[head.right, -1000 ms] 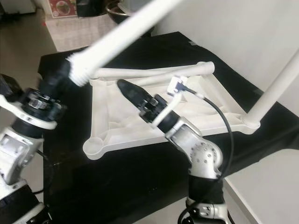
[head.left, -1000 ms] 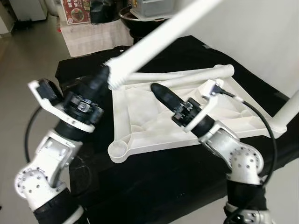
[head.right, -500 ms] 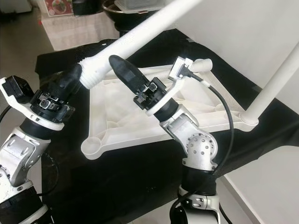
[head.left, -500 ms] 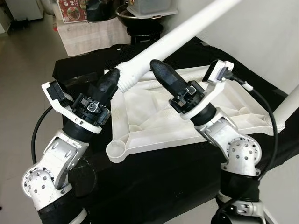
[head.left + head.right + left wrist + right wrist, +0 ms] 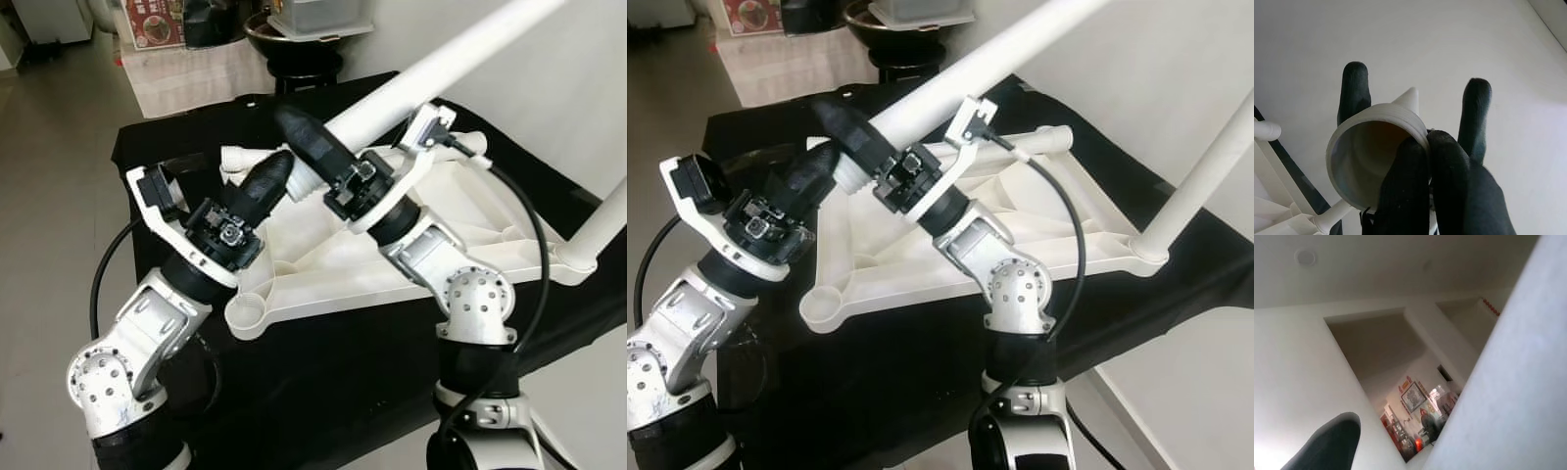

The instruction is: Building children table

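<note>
Both claws are meeting on the loose white leg (image 5: 431,69), which is slanting up and away over the black table (image 5: 323,392); its threaded end is sitting low, near the upturned white tabletop (image 5: 470,235) that is lying across the middle of the table. The left claw (image 5: 269,181) is reaching up to that threaded end, and the wrist view is showing its fingers (image 5: 1354,88) spread either side of the hollow tube mouth, so it is looking open and cupping rather than clamping. The right claw (image 5: 304,132) is closing around the leg just above the thread, its other finger hidden behind the tube. To do this well, I'd say the leg wants tipping upright over the empty corner socket (image 5: 247,315) at the table's near-left side, thread lined up square before any twisting. Already one fitted leg (image 5: 602,230) is standing at the near-right corner, and another white tube (image 5: 470,147) is lying along the tabletop's far edge. The right arm's black cable (image 5: 524,245) is looping over the panel and could snag.
</note>
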`<state>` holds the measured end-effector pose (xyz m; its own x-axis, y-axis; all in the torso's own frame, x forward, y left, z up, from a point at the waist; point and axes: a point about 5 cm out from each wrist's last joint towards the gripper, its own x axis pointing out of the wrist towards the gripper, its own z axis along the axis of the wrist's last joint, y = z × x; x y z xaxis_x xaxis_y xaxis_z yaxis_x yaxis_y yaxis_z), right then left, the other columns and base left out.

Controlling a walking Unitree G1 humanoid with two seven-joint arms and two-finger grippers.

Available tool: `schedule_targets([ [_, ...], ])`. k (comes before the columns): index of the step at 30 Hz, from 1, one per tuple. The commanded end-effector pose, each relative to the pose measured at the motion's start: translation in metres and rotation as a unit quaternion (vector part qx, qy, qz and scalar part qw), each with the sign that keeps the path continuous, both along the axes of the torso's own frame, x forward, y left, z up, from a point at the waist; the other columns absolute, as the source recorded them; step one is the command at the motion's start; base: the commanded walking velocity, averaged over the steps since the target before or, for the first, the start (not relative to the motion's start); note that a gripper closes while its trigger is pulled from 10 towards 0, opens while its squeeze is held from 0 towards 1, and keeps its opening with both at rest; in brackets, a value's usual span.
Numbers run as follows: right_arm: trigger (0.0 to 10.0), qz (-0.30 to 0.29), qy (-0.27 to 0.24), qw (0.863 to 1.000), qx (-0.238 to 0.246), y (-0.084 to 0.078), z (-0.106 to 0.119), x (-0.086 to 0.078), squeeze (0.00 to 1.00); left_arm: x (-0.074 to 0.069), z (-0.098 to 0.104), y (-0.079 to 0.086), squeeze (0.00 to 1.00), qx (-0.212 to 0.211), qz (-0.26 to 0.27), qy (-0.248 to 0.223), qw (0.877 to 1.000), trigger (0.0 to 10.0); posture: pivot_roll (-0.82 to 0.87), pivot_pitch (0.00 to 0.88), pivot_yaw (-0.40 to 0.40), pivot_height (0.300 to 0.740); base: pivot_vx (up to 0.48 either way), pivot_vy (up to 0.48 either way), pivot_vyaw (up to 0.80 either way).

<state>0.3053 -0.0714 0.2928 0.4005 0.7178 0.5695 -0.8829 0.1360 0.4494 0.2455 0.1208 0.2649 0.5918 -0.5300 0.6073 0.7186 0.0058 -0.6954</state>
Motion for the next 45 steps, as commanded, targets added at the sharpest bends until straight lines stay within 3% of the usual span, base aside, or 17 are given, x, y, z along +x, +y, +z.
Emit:
schedule_targets([
  [1, 10.0, 0.0, -0.007, 1.0, 0.0, 0.0, 0.003, 0.001, 0.0, -0.008, -0.017, -0.007, 0.0, -0.051, -0.017, 0.036, 0.998, 0.0, 0.03, 0.065, -0.004, 0.74, 0.0, 0.0, 0.0],
  [11, 10.0, -0.015, -0.028, 0.999, -0.022, -0.016, 0.004, 0.01, 0.0, -0.012, -0.021, 0.001, 0.0, -0.042, -0.007, 0.041, 0.998, 0.0, 0.03, 0.06, -0.006, 0.74, 0.0, 0.0, 0.0],
  [20, 10.0, -0.038, -0.039, 0.998, -0.038, -0.032, 0.007, 0.021, 0.0, -0.021, -0.025, -0.002, 0.0, -0.027, -0.02, 0.046, 0.998, 0.0, 0.03, 0.054, -0.005, 0.74, 0.0, 0.0, 0.0],
  [32, 10.0, 0.009, -0.048, 0.998, -0.029, -0.025, 0.013, 0.016, 0.0, -0.024, -0.027, 0.0, 0.0, -0.019, -0.022, 0.05, 0.998, 0.0, 0.03, 0.061, -0.009, 0.74, 0.0, 0.0, 0.0],
  [33, 1.7, 0.015, -0.049, 0.998, -0.024, -0.025, 0.014, 0.015, 0.0, -0.025, -0.028, 0.0, 0.0, -0.018, -0.021, 0.051, 0.998, 0.0, 0.03, 0.061, -0.009, 0.74, 0.0, 0.0, 0.0],
  [34, 0.0, 0.021, -0.051, 0.998, -0.022, -0.025, 0.015, 0.015, 0.0, -0.025, -0.028, 0.001, 0.0, -0.018, -0.02, 0.051, 0.998, 0.0, 0.03, 0.062, -0.008, 0.74, 0.0, 0.0, 0.0],
  [45, 0.0, 0.049, -0.061, 0.996, -0.036, -0.022, 0.015, 0.008, 0.0, -0.025, -0.027, 0.005, 0.0, -0.017, -0.01, 0.05, 0.999, 0.0, 0.03, 0.063, -0.009, 0.74, 0.0, 0.0, 0.0],
])
